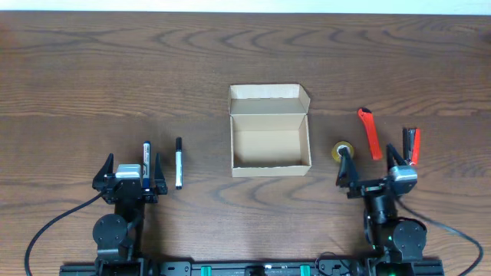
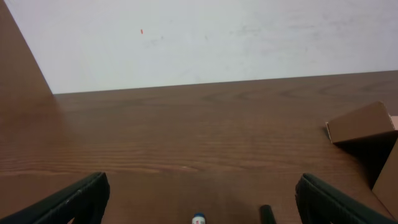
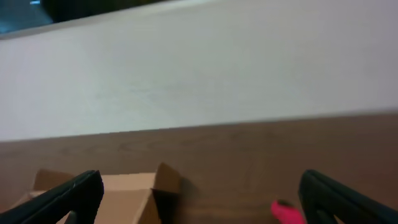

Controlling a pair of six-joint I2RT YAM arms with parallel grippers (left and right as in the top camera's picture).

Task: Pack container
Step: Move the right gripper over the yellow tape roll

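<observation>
Two grippers sit nearest, jaws spread wide: the left gripper [image 1: 130,172] and the right gripper [image 1: 371,167]. Just beyond lie black-and-white pens [image 1: 179,162] on the left, a tape roll [image 1: 341,149], a red utility knife and a red-and-black stapler [image 1: 370,134] on the right. Between these groups stands the container [image 1: 270,171], mid-table, flap lid folded back, its interior showing only bare cardboard.

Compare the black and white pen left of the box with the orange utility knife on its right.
The black and white pen lies straight, front to back; the orange utility knife lies slanted. The black and white pen is slimmer; the orange utility knife looks thicker. Both lie flat on the table, outside the open box.
</observation>
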